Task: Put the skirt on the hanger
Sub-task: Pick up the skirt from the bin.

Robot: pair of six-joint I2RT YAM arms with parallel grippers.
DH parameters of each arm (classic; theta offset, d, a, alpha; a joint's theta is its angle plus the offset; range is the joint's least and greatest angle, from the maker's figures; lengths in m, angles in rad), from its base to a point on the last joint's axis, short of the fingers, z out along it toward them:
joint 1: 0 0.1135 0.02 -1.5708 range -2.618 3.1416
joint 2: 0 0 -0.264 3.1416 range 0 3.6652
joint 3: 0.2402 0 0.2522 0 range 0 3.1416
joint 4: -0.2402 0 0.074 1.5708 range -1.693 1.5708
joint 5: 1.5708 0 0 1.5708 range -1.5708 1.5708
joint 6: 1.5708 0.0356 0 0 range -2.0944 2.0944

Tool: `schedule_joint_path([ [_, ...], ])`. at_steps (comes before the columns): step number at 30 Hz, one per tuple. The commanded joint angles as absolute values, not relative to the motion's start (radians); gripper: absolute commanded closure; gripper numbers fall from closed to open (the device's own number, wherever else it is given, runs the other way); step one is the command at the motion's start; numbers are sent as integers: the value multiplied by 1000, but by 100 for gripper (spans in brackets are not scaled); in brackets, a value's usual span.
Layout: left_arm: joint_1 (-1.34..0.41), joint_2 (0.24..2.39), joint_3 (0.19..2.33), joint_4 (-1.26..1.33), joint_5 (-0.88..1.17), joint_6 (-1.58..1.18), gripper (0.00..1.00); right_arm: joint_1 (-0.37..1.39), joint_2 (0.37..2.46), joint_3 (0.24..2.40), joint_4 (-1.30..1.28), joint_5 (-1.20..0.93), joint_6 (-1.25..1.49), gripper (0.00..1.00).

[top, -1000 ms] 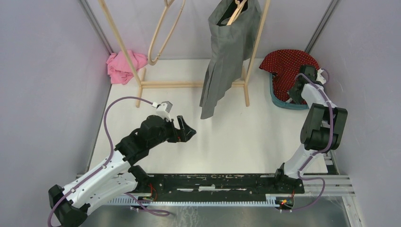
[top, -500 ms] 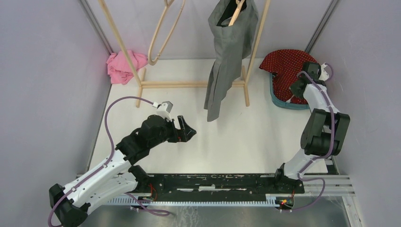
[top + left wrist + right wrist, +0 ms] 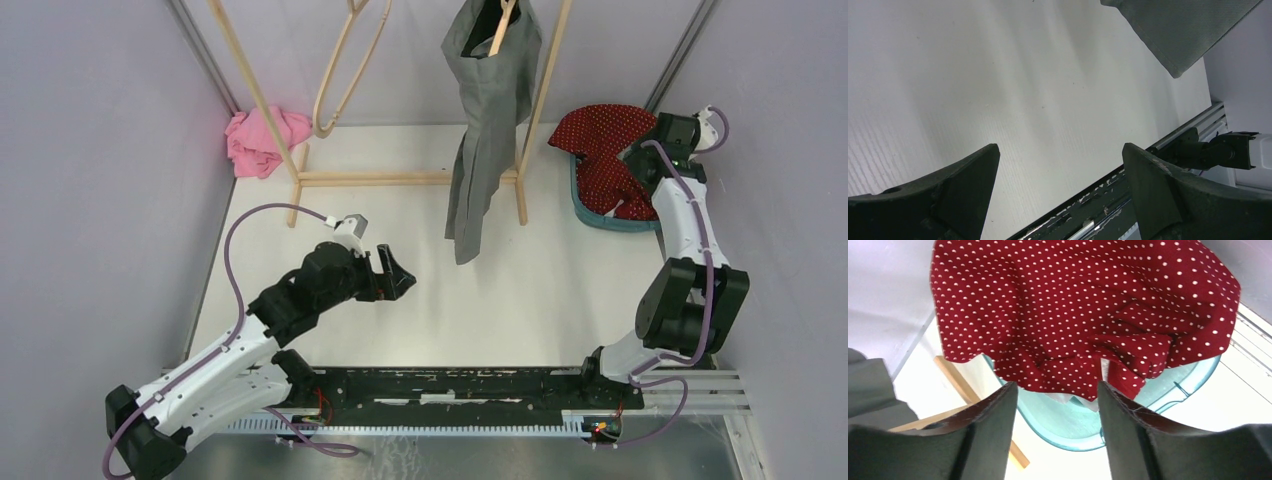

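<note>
- The grey skirt (image 3: 485,130) is already hanging from the wooden hanger (image 3: 497,30) on the rack (image 3: 400,178). It's swinging: the hem is drifting right compared with a second ago, so it isn't settling yet.
- Its bottom corner is also showing at the top of the left wrist view, well clear of the table.
- The right gripper (image 3: 1055,390) is higher above the red dotted cloth (image 3: 1083,315) in the teal basket (image 3: 1058,430) than it was a moment back.
- Its jaws are standing moderately apart with nothing between them. They pinched shut and are opening again, so I'm guessing that grab came up empty or it's lining up another.
- The left gripper (image 3: 1060,150) is hovering over bare table, spread wide, holding nothing, and not moving at all.
- My read: the grey one is looking done, and the red one is becoming the next target.
</note>
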State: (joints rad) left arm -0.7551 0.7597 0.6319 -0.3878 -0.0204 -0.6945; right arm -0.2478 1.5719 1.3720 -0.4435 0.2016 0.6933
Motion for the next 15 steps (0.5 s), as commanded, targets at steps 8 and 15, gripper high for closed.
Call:
schedule_joint_path([
  [8,-754,825,643,-269,43,-650,1,-244,1697,1368,-433,338,696,11],
  [15,-755,864,612,-191,109,-670,1,-243,1864,1473,-473,339,703,10],
])
